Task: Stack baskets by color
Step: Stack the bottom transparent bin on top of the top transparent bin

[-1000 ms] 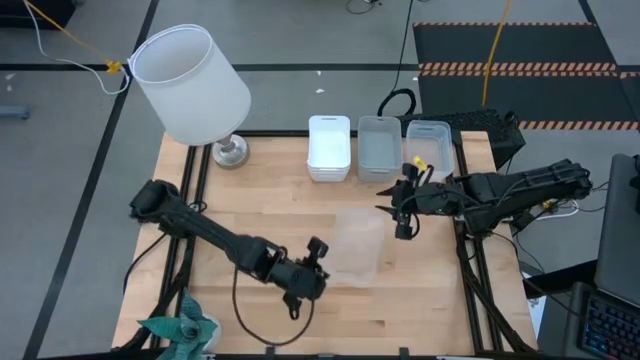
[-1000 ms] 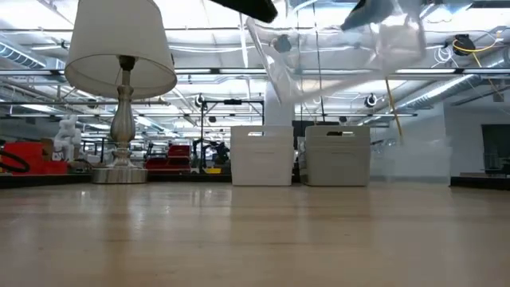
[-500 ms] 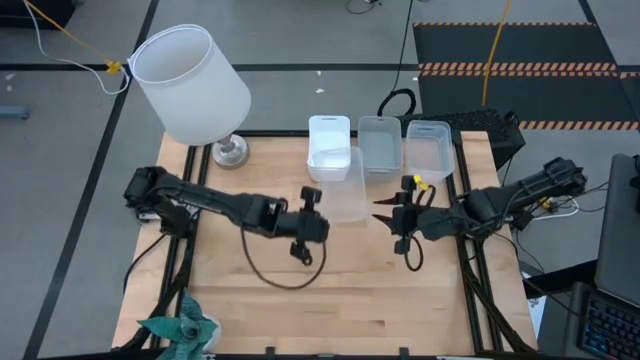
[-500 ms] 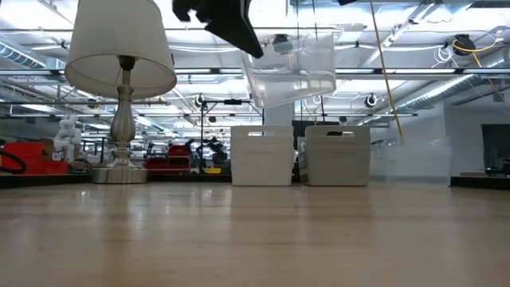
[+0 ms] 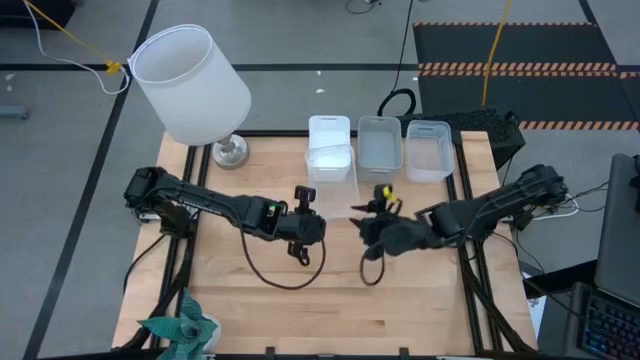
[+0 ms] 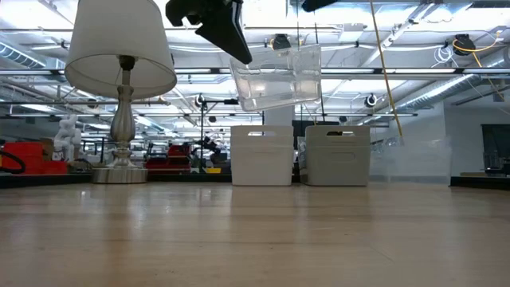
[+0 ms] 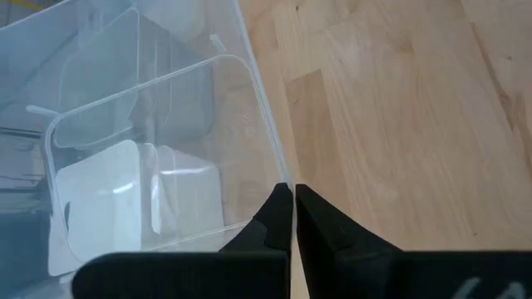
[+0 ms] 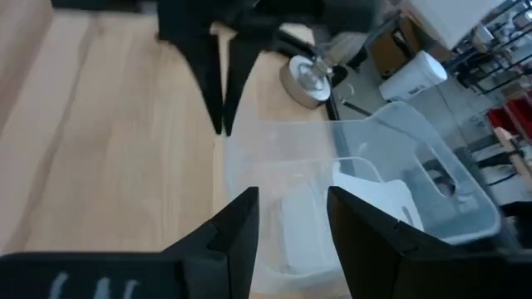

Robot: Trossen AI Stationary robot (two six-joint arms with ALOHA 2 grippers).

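Note:
A clear basket [image 5: 336, 185] [image 6: 275, 76] hangs in the air over the table's middle, in front of the back row, with my left gripper [image 5: 318, 218] [image 7: 291, 193] shut on its rim. My right gripper [image 5: 358, 222] [image 8: 291, 218] is open just right of that basket, its fingers pointing at the basket's near right part. At the far edge a white basket [image 5: 329, 135], a grey basket [image 5: 379, 148] and another clear basket [image 5: 428, 150] rest on their bottoms in a row. My left gripper pinches the top edge of the clear basket's side wall [image 7: 281, 170] between its two fingers, one inside and one outside. The fingers come from the table's left, slanting down, and lie along that rim. The basket is lifted clear, nearly level, mouth up. My right gripper's fingers [image 8: 243, 223] stand close at the basket's near wall; I cannot tell whether they touch it.
A lamp with a big white shade [image 5: 190, 85] [image 6: 119, 56] stands at the far left corner. A green crumpled thing [image 5: 180, 328] lies at the near left corner. A black cable loop [image 5: 285, 275] hangs below my left arm. Bare wood lies toward the near edge.
My left gripper has carried the clear basket toward the far edge and slightly up; the basket has gone from steeply tilted to nearly level. My right gripper has moved toward the table's left, closing in on the basket, and has rolled.

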